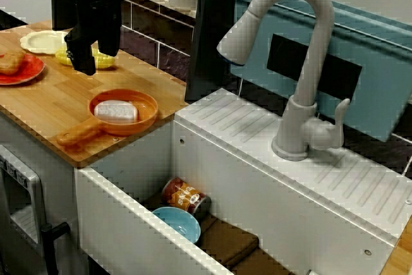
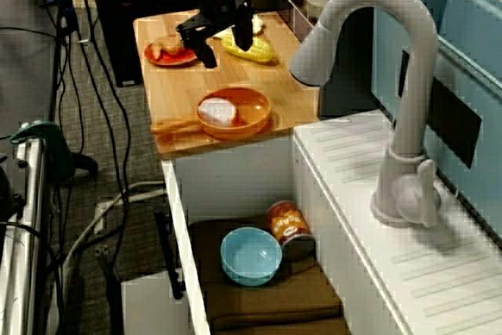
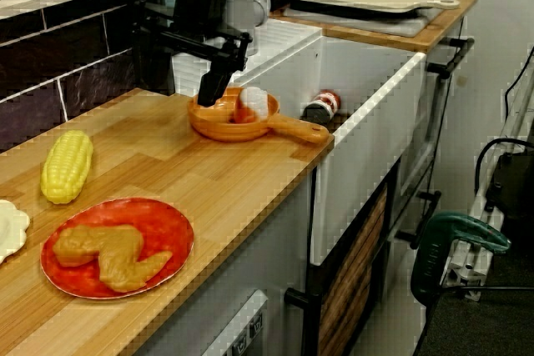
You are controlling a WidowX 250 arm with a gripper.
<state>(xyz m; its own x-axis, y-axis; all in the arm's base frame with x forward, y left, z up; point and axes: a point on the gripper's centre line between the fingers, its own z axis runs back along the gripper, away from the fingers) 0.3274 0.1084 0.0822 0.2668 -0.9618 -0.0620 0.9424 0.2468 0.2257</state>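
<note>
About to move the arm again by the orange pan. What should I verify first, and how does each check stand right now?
1. The end effector is open with nothing between its fingers: ok.
2. The orange frying pan sits flat on the wooden counter, handle toward the front edge: ok.
3. The white oblong block lies inside the pan: ok.
4. Clearance from the yellow corn cob and the red plate: ok; the view along the counter shows both well apart.
5. Fingertip height above the counter and pan rim: cannot tell.
</note>
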